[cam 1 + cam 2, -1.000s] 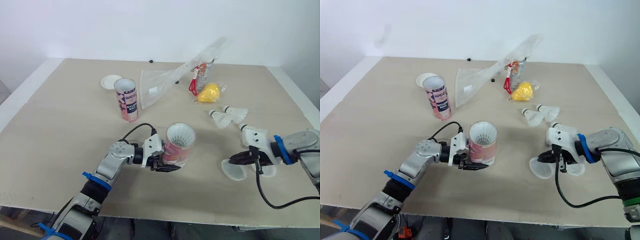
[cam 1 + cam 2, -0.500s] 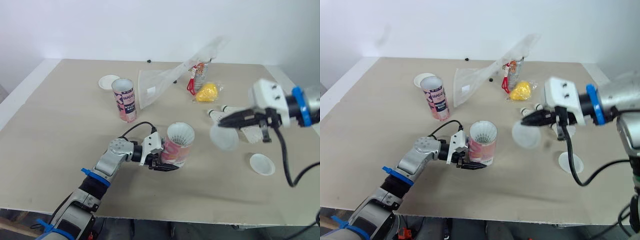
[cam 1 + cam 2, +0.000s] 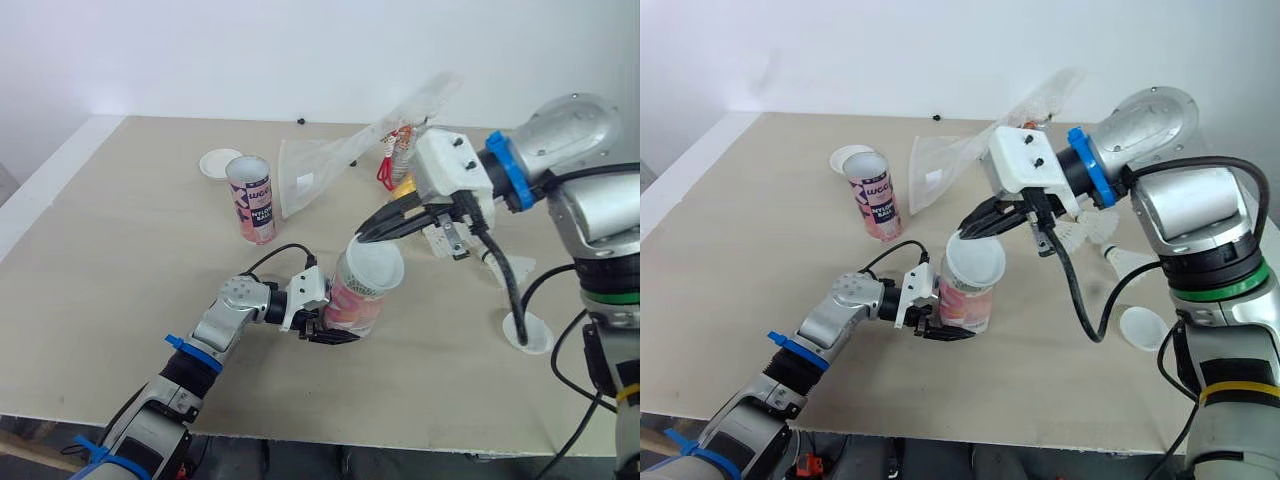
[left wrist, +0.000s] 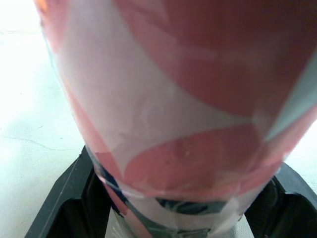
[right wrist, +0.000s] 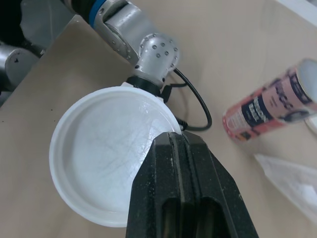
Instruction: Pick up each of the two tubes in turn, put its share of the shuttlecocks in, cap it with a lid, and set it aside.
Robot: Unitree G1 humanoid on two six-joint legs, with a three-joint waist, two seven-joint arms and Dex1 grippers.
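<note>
Left hand: the left hand (image 3: pixel 333 333) was closed on the gripped tube (image 3: pixel 352 300), one black finger on each side of its lower part, close to the desk (image 3: pixel 120 260).
Gripped tube: it stood upright between the left hand's fingers, its pink and white wall filling the left wrist view (image 4: pixel 188 99).
Right hand: the right hand (image 3: pixel 365 237) had its two fingers pinched together on the rim of the lid (image 3: pixel 375 265), above and just beyond the left hand.
Lid: white and round, it hung from the right hand's fingertips, tilted over the mouth of the gripped tube. Whether it was seated on the rim could not be told. In the right wrist view its hollow face (image 5: pixel 111 158) was turned to the camera.
Free tube: the free tube (image 3: pixel 252 198) stood upright and open, well beyond the left hand and apart from both hands.
Far lid: a far lid (image 3: pixel 219 163) lay flat just beyond the free tube.
Loose lid: a loose lid (image 3: pixel 530 332) lay on the desk under the right arm, to the right of the right hand's wrist.
Shuttlecocks: three shuttlecocks (image 3: pixel 1132 262) lay by the right hand, partly hidden by its wrist and cable.
Plastic bag: a clear plastic bag (image 3: pixel 320 170) lay beyond the right hand, near the free tube.
</note>
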